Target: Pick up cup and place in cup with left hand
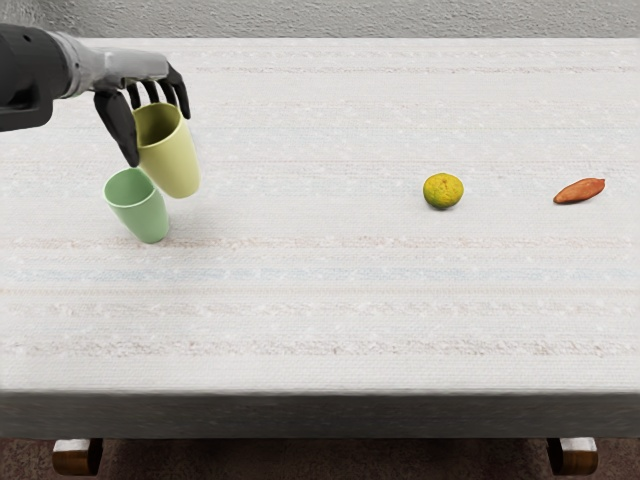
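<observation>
Yellow cup [172,160] in my left hand [140,66], pinched near its rim between thumb and fingers, upper left of the frame. The relation I care about: its base sits just right of the mouth of the green cup [144,214], which stands on the surface [320,310]. I judge I need to shift left, centre over that mouth, then lower, without clipping the rim.

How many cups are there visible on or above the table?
2: the yellow cup is in the left robot hand, the green cup below it, toward the left.
</observation>
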Robot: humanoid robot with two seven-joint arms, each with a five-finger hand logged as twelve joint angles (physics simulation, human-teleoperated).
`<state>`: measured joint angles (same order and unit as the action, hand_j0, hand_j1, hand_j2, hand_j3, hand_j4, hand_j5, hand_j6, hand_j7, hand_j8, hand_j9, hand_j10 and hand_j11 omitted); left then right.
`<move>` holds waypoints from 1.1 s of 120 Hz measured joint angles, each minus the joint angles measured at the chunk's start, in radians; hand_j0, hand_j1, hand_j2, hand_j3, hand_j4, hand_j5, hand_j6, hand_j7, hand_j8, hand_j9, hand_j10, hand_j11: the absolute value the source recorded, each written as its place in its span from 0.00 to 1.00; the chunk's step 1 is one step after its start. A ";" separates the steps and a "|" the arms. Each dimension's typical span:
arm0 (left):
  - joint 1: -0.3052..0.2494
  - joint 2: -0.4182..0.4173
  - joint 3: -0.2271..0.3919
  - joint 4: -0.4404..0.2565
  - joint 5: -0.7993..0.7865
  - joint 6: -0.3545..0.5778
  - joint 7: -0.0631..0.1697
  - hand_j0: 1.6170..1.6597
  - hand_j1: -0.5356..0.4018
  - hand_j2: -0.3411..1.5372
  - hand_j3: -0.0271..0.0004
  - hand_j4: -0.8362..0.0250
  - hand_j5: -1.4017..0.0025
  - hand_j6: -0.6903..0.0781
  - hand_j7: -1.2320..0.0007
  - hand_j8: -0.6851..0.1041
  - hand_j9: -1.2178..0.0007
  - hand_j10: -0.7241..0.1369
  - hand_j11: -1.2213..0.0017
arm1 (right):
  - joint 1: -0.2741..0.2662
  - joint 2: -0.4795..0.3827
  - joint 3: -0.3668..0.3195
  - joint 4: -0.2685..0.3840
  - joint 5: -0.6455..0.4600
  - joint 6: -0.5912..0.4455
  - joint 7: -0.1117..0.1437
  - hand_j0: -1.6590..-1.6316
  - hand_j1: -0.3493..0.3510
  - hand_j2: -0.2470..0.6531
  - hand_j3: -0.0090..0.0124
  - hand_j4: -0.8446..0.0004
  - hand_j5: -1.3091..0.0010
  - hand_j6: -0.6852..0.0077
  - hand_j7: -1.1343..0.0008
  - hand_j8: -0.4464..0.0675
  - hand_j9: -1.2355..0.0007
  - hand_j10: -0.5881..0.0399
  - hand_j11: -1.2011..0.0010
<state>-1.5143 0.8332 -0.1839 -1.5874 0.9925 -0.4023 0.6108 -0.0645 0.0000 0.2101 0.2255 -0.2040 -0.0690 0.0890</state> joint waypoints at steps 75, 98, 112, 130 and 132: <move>0.034 0.033 0.012 0.100 0.034 -0.027 0.000 0.94 0.42 0.31 0.99 0.42 0.54 0.45 0.49 0.40 0.47 0.28 0.47 | 0.001 0.000 0.000 0.000 0.000 0.000 0.000 0.04 0.05 0.27 0.42 0.97 0.97 0.95 0.97 0.82 0.97 0.89 0.97; 0.038 0.016 0.021 0.138 0.062 -0.028 0.000 0.94 0.42 0.31 0.99 0.42 0.54 0.45 0.49 0.40 0.48 0.28 0.48 | 0.001 0.000 0.000 0.000 0.000 0.000 0.000 0.04 0.05 0.27 0.42 0.97 0.97 0.95 0.97 0.82 0.97 0.89 0.97; 0.044 0.014 0.024 0.147 0.068 -0.027 0.000 0.94 0.42 0.31 0.99 0.42 0.54 0.44 0.49 0.39 0.48 0.28 0.48 | 0.002 0.000 0.000 0.000 0.000 0.000 0.000 0.04 0.05 0.27 0.42 0.97 0.97 0.95 0.97 0.82 0.97 0.89 0.97; 0.052 -0.006 0.024 0.154 0.071 -0.025 0.000 0.94 0.43 0.31 0.99 0.42 0.54 0.43 0.49 0.39 0.48 0.28 0.48 | 0.002 0.000 0.000 0.000 0.000 0.000 0.000 0.04 0.05 0.27 0.42 0.97 0.97 0.95 0.97 0.82 0.97 0.89 0.97; 0.055 -0.007 0.024 0.156 0.072 -0.025 0.000 0.93 0.43 0.30 0.99 0.42 0.54 0.43 0.49 0.40 0.48 0.28 0.48 | 0.002 0.000 0.000 0.000 0.000 0.000 0.000 0.04 0.05 0.27 0.42 0.97 0.97 0.95 0.97 0.82 0.97 0.89 0.97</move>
<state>-1.4590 0.8262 -0.1596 -1.4316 1.0650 -0.4271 0.6108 -0.0629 0.0000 0.2102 0.2254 -0.2040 -0.0690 0.0890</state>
